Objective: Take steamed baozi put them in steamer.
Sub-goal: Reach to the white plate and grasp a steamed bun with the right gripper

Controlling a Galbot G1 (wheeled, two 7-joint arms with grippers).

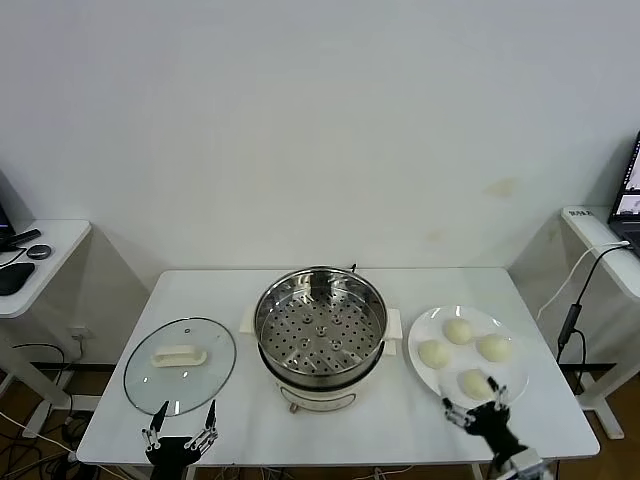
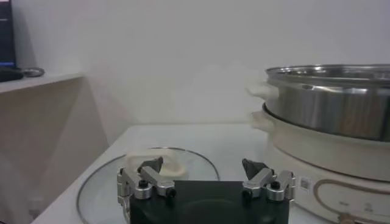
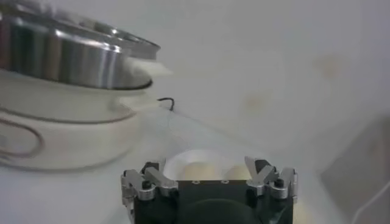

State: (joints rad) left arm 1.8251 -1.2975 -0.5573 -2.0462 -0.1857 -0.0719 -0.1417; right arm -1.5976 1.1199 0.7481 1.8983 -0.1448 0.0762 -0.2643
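Soft cream baozi (image 1: 473,383) lie on the plate (image 1: 424,328) beside the steamer (image 1: 321,333), and the right claw (image 1: 473,410), fingers apart just short of the nearest, could squash or nudge it off; left claw (image 1: 180,432) idles, spread, by the lid (image 1: 180,364).

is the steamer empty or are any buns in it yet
Empty: the steamer shows only its bare perforated tray, and all four baozi sit on the plate.

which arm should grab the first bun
Right. The right gripper is open at the near edge of the plate, beside the nearest bun. The left gripper is also open but sits by the glass lid, with the steamer between it and the buns.
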